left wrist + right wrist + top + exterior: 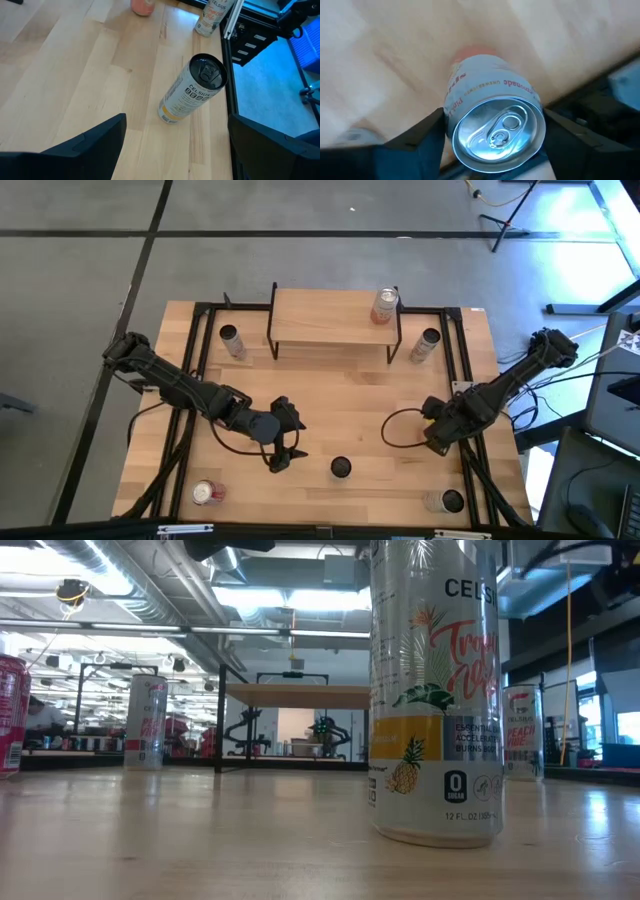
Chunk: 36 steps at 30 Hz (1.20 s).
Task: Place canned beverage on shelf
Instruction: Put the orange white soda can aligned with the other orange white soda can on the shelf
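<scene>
The shelf (335, 320) stands at the table's far middle with a pink can (384, 307) on its right end. A white and yellow can (341, 468) stands upright on the table near the front edge; it fills the low view (435, 690). My left gripper (283, 455) is open just left of that can, which stands ahead of its spread fingers in the left wrist view (192, 90), untouched. My right gripper (437, 438) is at the table's right side, open around a silver can with pink lettering (495, 130). In the high view the gripper hides that can. My right gripper is not yet closed on the silver can's side wall just below its top rim (451, 131), one finger on each side. The fingers come from above and lie along the can's sides, with the lid facing the wrist camera. Whether the can's bottom rests on the table does not show.
Other cans stand left (232, 340) and right (426, 345) of the shelf. A red can (208, 493) is at the front left and another can (445, 501) at the front right. A black metal frame (465, 370) runs along the table's sides.
</scene>
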Each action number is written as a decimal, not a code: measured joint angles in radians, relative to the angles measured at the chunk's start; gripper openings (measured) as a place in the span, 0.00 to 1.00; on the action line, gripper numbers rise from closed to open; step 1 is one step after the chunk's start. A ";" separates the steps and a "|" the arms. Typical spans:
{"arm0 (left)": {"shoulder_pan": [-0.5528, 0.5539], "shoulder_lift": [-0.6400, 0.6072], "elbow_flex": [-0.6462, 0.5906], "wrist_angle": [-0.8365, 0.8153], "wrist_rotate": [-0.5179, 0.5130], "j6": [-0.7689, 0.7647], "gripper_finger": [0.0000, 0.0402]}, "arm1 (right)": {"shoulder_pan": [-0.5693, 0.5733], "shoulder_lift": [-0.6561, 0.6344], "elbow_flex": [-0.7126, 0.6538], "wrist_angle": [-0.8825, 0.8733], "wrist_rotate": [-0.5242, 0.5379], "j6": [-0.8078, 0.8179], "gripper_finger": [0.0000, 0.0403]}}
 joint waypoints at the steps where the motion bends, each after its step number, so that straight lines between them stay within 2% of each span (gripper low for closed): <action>1: 0.000 0.000 0.000 0.000 0.000 0.000 0.85 | 0.000 0.001 0.000 0.007 0.004 0.001 0.73; 6: 0.000 0.000 0.000 -0.002 0.002 0.000 0.85 | -0.007 0.028 0.000 0.021 0.003 0.000 0.93; 9: 0.000 0.000 0.000 -0.008 0.003 0.000 0.85 | -0.006 0.048 0.000 0.021 0.002 0.001 0.97; 17: 0.000 0.000 0.000 -0.011 0.007 0.000 0.85 | -0.006 0.136 0.001 0.031 0.050 -0.037 0.89; 23: 0.001 0.000 0.000 -0.020 0.011 0.000 0.85 | -0.007 0.172 0.007 0.025 0.030 -0.092 0.66; 28: 0.008 -0.020 -0.001 -0.027 0.020 -0.001 0.85 | -0.006 0.172 0.038 -0.005 0.044 -0.136 0.65; 36: 0.037 -0.082 -0.001 -0.032 0.020 0.015 0.85 | -0.020 0.165 0.202 -0.064 0.126 -0.248 0.65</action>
